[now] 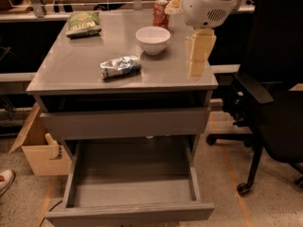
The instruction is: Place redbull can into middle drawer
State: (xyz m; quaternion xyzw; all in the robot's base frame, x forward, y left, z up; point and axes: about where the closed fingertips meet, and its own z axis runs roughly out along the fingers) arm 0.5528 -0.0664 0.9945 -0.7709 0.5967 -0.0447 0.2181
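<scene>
The arm's bulky white wrist housing (208, 4) comes into view from the top edge at about 1 o'clock, with its rounded, vented end turned downward. Directly beneath it, at its 6 o'clock, the cream-coloured gripper (198, 56) hangs nearly vertical, tip pointing down. The gripper sits at roughly 2 o'clock from the centre of the view.

Warm, dim indoor light falls from overhead. The flat grey counter (71, 65) carries a pale sheen toward 12 o'clock, while the open grey drawer tray (132, 188) beneath lies in shade. The cream claw (195, 69), at the counter's 3 o'clock edge, catches bright light.
</scene>
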